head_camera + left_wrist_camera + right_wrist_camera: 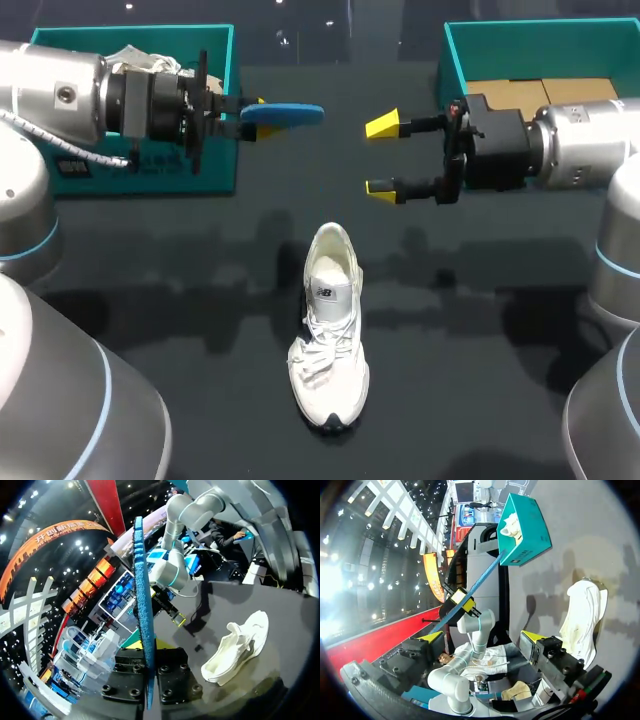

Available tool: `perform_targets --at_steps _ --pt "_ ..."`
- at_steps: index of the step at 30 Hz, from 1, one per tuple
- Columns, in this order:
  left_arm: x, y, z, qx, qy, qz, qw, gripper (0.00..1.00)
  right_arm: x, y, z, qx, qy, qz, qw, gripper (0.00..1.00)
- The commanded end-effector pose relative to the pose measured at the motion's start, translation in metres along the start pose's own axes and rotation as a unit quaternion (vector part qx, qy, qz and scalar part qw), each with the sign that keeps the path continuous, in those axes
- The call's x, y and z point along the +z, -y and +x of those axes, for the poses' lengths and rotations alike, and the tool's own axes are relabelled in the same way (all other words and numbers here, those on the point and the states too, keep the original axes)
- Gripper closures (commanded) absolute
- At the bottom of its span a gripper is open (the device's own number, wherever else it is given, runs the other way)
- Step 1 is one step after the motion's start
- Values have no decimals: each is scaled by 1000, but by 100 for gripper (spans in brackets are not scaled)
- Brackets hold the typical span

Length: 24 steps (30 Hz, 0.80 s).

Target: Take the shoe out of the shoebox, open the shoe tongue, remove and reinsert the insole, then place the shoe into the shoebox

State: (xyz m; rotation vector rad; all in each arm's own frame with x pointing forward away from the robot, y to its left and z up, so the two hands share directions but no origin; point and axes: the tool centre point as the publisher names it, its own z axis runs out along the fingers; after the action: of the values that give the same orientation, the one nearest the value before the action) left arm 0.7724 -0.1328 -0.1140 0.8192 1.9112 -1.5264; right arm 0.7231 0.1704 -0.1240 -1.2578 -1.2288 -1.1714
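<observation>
A white sneaker (330, 325) lies on the black table with its toe toward the front edge; it also shows in the left wrist view (240, 647) and the right wrist view (582, 615). My left gripper (250, 115) hangs above the table, shut on a blue insole (285, 113) (141, 605), which stands edge-on between its fingers. Facing it is my right gripper (381, 156), open and empty, a short gap from the insole's tip. From the right wrist the insole (475, 587) is ahead of the open gripper (482, 636). A teal shoebox (215, 110) holding another white shoe stands at the back left.
A second teal box (455, 60) with brown cardboard inside stands at the back right, under my right arm. Both arms hover high over the back half of the table.
</observation>
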Motion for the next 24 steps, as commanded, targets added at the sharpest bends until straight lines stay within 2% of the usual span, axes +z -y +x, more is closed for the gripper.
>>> perform_targets --at_steps 1,3,14,15,17,21,24 --pt "6 -3 13 141 12 -19 990 100 2 0 0 1 2 -1 1000 0" --pt "10 -3 14 198 -16 -52 979 100 2 0 0 1 2 -1 1000 0" --pt "10 -3 14 198 -16 -52 979 100 2 0 0 1 2 -1 1000 0" --pt "11 -1 15 226 -18 -61 972 100 2 0 0 1 2 -1 1000 0" --pt "14 2 16 240 -3 -32 970 100 2 0 1 4 0 -2 1000 0" --pt "22 2 13 263 23 -3 965 100 10 1 2 15 -9 -1 1000 0" --pt "28 0 11 290 41 5 956 100 15 2 2 22 -14 2 1000 0"
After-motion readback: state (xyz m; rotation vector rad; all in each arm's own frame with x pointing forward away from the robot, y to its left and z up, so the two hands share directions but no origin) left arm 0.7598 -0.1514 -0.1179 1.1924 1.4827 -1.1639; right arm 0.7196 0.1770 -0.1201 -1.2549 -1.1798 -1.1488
